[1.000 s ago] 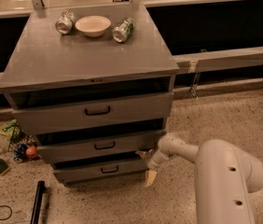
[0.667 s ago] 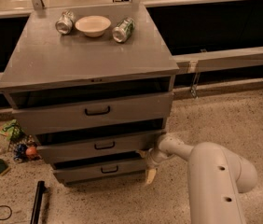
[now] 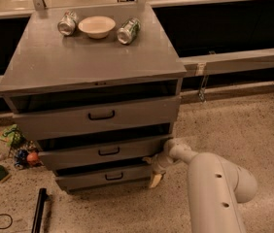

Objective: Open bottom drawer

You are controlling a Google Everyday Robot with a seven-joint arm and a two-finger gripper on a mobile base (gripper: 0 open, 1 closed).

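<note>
The robot's white arm point(image 3: 214, 188) had shifted leftward within the last second, yet the two-finger gripper point(image 3: 155, 171) stayed at the right end of the shallow grey bottom drawer point(image 3: 105, 176). That drawer, lowest in the grey cabinet point(image 3: 78, 62), sat barely out, so the pull remained. The gripper was mostly open; whether its spread was changing could not be told. No writing on the metal cans point(image 3: 128, 31) could be read.

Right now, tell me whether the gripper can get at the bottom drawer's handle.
Probably yes. The gripper sits at the end of the bottom drawer, level with its front, and nothing stands between it and the black handle; it only needs to shift sideways along the front.
</note>
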